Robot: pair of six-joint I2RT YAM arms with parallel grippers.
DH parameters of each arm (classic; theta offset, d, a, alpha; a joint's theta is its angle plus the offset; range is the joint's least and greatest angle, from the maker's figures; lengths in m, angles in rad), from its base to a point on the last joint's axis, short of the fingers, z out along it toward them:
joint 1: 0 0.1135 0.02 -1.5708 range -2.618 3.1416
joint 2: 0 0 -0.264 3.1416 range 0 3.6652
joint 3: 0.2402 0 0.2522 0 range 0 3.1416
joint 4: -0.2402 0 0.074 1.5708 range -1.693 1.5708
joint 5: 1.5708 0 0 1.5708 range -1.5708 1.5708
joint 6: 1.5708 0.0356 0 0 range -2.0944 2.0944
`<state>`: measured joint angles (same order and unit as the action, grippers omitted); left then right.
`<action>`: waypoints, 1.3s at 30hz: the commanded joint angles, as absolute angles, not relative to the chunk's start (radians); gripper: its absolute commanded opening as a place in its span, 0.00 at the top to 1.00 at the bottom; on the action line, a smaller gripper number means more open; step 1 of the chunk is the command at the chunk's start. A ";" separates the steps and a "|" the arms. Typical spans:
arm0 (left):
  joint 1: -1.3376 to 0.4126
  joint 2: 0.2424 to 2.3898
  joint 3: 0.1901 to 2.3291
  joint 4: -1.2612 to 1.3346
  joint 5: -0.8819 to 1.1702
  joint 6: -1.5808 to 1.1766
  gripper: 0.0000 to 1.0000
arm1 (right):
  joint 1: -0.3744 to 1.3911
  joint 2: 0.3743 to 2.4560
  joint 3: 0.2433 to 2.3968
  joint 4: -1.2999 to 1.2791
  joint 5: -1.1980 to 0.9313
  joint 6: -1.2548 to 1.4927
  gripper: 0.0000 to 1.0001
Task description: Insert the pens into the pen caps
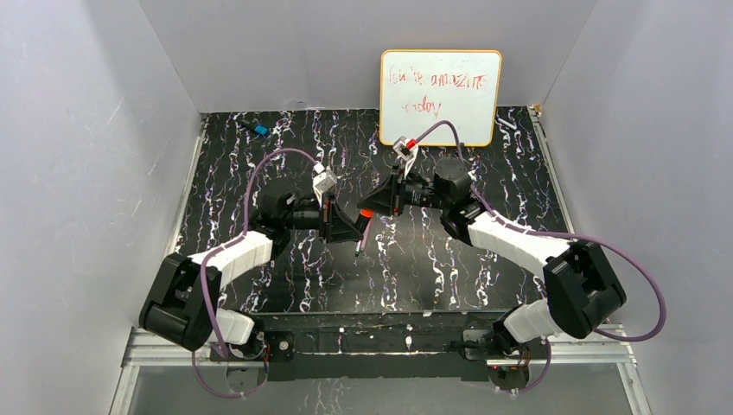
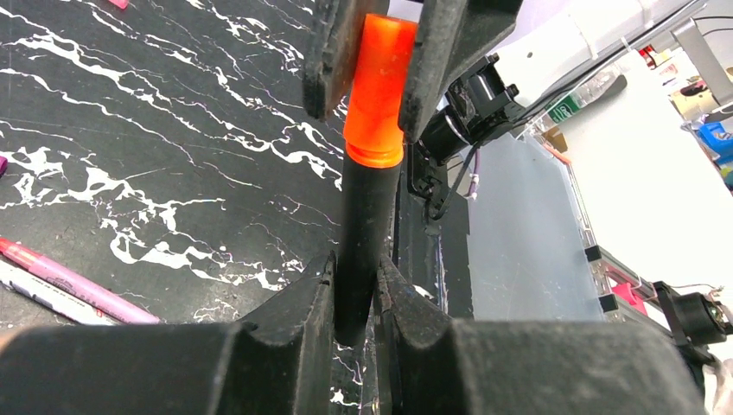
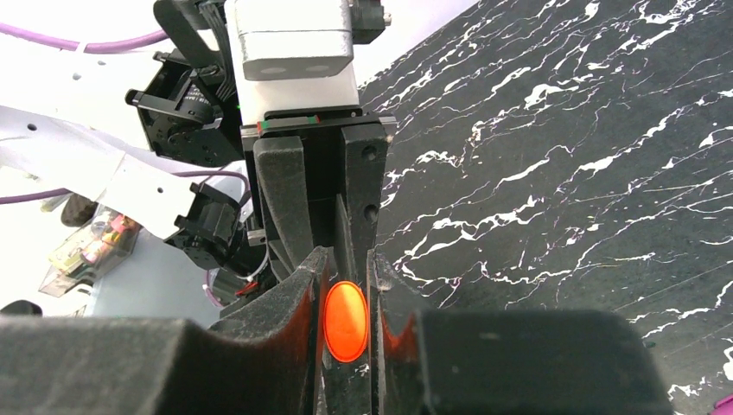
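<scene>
A black-bodied pen [image 2: 363,233] is pinched between the fingers of my left gripper [image 2: 356,277], which is shut on its lower barrel. An orange pen cap [image 2: 378,95] sits over the pen's far end, its rim against the black barrel. My right gripper [image 3: 346,277] is shut on that cap [image 3: 346,322], whose closed end faces its camera. From above, the two grippers meet nose to nose over the mat's middle, left [image 1: 344,221] and right [image 1: 373,207], with the orange cap [image 1: 366,213] between them. A pink pen [image 2: 69,282] lies on the mat beside a pale one [image 2: 35,294].
A whiteboard [image 1: 441,95] with red writing leans against the back wall. A small blue object [image 1: 261,130] lies at the back left of the black marbled mat [image 1: 484,259]. A thin pen [image 1: 361,239] lies just below the joined grippers. White walls close in on both sides.
</scene>
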<state>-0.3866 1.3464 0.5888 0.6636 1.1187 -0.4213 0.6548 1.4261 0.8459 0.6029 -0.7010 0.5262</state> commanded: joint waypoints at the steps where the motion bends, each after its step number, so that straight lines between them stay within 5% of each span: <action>1: -0.328 1.347 0.692 0.753 0.992 -0.440 1.00 | 0.719 1.398 0.815 0.446 -0.868 0.494 0.99; 39: -0.328 1.381 0.945 0.822 1.031 -0.487 1.00 | 0.774 1.513 0.662 0.698 -0.951 0.611 0.99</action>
<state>-0.3607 1.4357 0.7898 0.6109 1.2507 -0.4355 0.6548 1.4345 0.7609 0.9802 -0.5968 0.5777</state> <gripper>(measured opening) 0.156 0.273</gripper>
